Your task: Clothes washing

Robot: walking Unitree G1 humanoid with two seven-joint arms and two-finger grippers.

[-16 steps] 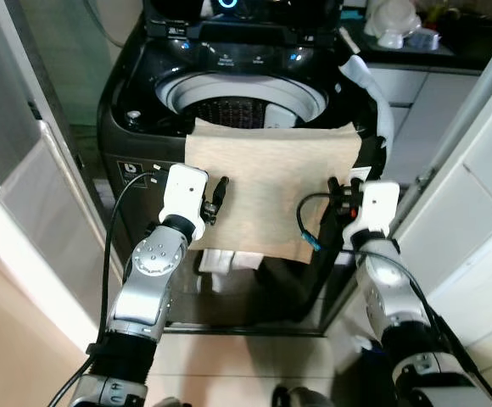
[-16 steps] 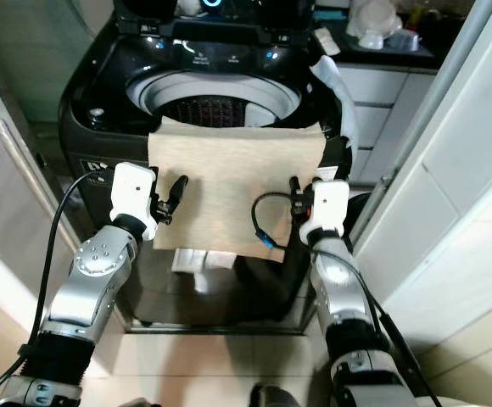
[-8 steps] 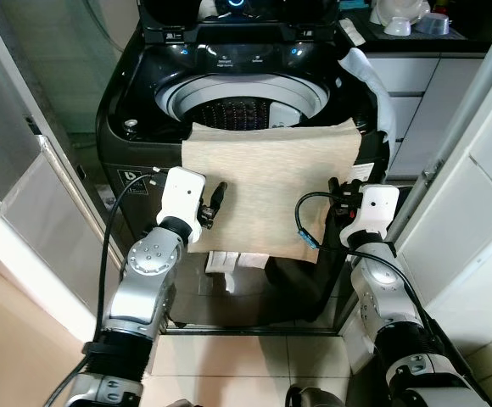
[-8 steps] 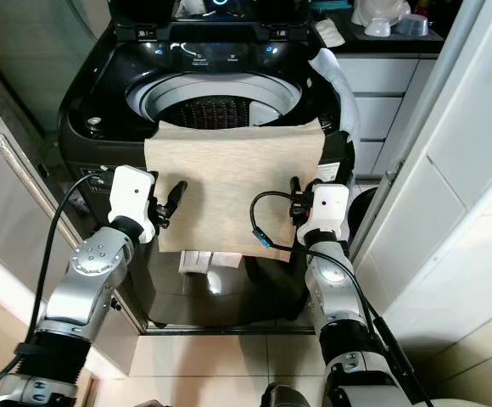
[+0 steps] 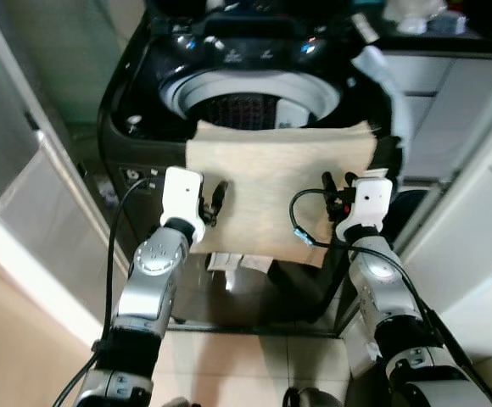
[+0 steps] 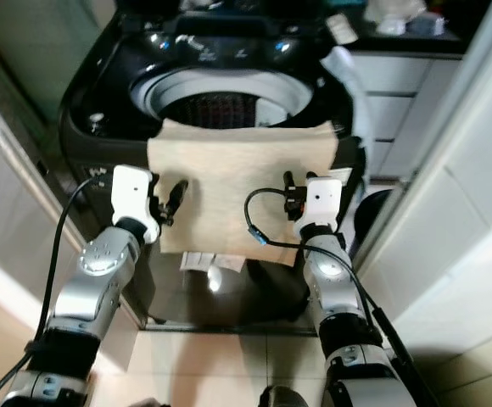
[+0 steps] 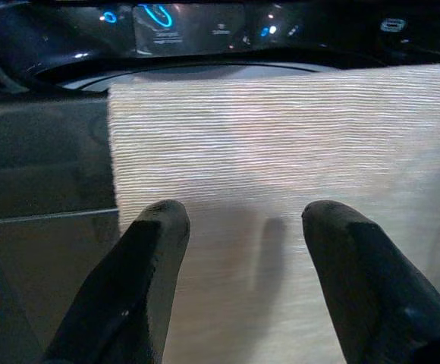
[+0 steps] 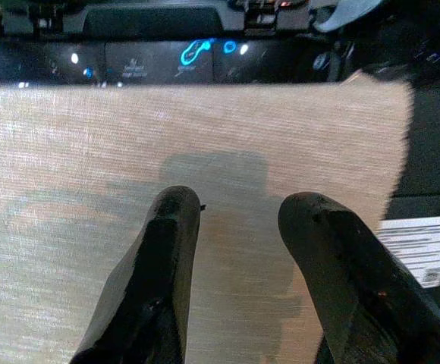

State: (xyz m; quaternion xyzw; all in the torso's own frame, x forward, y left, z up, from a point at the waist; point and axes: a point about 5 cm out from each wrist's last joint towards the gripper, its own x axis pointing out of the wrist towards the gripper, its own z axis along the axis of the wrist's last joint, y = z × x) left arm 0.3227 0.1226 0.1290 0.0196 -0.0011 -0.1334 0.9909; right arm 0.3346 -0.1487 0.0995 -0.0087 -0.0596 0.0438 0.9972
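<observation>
Jaws: both spread apart, holding nothing.
Washing machine [image 5: 131, 102]: black top-loader, lid up, drum open, control lights lit.
Cloth [image 5: 271, 182]: beige sheet draped over the machine's front rim, hanging down its front panel.
Left gripper [image 7: 243, 227]: fingers [image 7: 155, 250] close to the cloth's left part.
Right gripper [image 8: 235, 205]: facing the cloth's right part, near its edge.

Before me the cloth [image 5: 276, 186] was matt, ribbed woven fabric; the washing machine [image 5: 136, 102] was glossy black plastic; my fingers [image 7: 140, 273] were smooth black.
</observation>
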